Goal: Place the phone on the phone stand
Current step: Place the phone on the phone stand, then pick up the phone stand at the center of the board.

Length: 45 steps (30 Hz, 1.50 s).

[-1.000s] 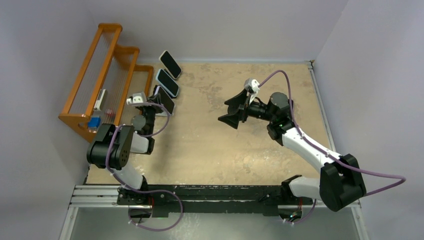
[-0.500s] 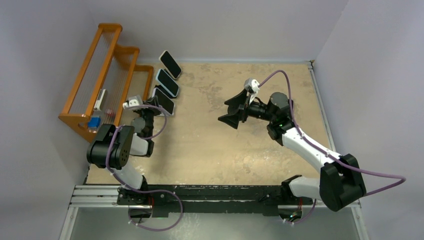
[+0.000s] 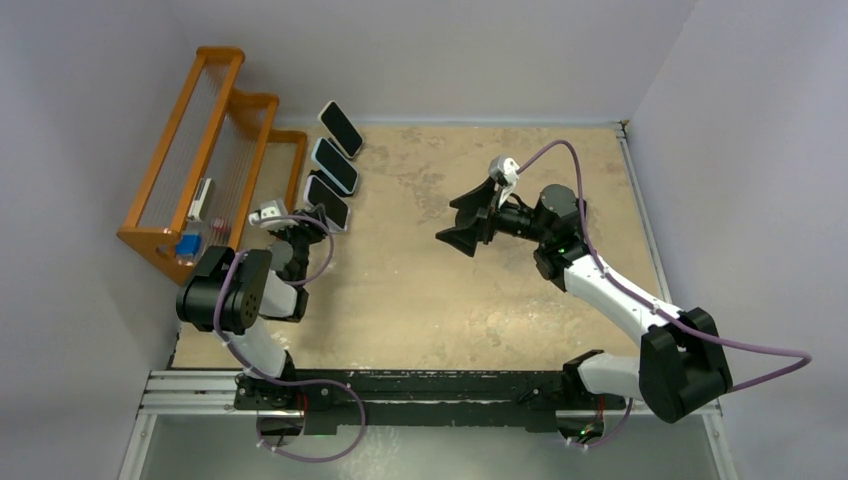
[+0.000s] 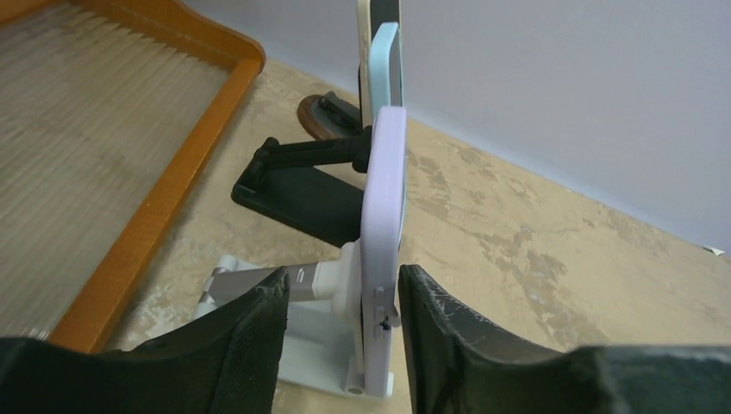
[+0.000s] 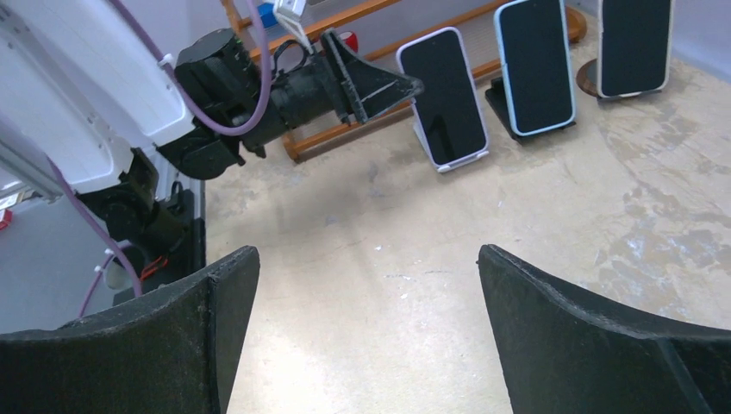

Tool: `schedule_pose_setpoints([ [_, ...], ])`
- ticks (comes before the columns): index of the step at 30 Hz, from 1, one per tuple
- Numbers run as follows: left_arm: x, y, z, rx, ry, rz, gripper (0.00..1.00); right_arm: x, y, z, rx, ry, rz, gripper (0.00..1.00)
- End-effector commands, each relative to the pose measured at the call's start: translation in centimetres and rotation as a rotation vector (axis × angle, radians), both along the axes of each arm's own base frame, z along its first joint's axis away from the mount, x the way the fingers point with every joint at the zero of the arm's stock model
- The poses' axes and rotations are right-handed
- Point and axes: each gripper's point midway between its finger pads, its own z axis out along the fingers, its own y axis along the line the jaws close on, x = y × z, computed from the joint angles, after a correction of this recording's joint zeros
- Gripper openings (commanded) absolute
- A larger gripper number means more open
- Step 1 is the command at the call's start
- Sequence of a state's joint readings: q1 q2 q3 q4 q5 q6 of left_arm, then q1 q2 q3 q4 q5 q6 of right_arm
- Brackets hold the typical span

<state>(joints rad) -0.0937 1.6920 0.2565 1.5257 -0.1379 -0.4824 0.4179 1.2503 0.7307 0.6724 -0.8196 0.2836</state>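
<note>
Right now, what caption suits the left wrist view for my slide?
Left tool open around the lilac-cased phone standing edge-on in the white phone stand, beside the orange wooden rack.

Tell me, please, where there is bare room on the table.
Free: the beige tabletop between the black right end effector and the near black rail. Crowded: far left, three phones on stands beside the orange wooden rack.

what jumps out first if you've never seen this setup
Three phones stand in a row on stands at the far left, beside an orange rack. The left claw sits at the nearest, lilac-cased phone, jaws apart either side of it, while the right claw hangs wide open over the table.
</note>
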Motion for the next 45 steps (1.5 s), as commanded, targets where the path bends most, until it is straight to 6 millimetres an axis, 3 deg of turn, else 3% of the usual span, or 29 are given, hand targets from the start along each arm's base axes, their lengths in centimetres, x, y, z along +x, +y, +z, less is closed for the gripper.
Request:
schedule_pose_setpoints([
  [1,-1.0,-0.2,5.9,0.005,-0.229,-0.019,0.51,1.5,-0.2,2.4,0.033,-0.072,-0.067,0.99],
  [6,-2.3,-0.6,7.9,0.048,-0.286,-0.045,0.73,3.5,-1.8,3.2,0.062,-0.067,-0.250,0.99],
  [10,-4.1,-0.8,10.1,0.055,-0.349,-0.065,0.78,4.6,-3.7,5.3,0.156,-0.072,-0.407,0.99],
  [15,-6.3,-2.1,11.6,0.011,-0.354,-0.146,0.81,6.8,-4.8,6.0,0.154,-0.033,-0.533,0.99],
  [21,-9.1,-8.0,14.5,0.192,-0.390,-0.326,0.83,8.9,-7.4,3.8,0.056,0.030,-0.720,0.99],
  [25,-10.8,-12.5,15.6,0.225,-0.413,-0.489,0.84,9.9,-11.1,2.1,-0.040,0.058,-0.928,0.99],
  [28,-9.9,-16.8,14.1,0.225,-0.359,-0.673,0.85,9.3,-12.1,1.5,-0.060,0.091,-0.973,0.99],
  [31,-7.5,-20.9,11.0,0.238,-0.289,-0.827,0.86,8.4,-12.7,1.3,-0.037,0.113,-0.989,0.98],
  [39,0.0,-27.5,4.3,0.347,-0.260,-0.994,0.83,6.2,-14.3,2.2,-0.004,0.136,-1.030,0.99],
  [45,1.3,-32.2,0.6,0.344,-0.263,-1.260,0.86,5.4,-14.1,2.9,-0.012,0.128,-1.000,0.99],
])
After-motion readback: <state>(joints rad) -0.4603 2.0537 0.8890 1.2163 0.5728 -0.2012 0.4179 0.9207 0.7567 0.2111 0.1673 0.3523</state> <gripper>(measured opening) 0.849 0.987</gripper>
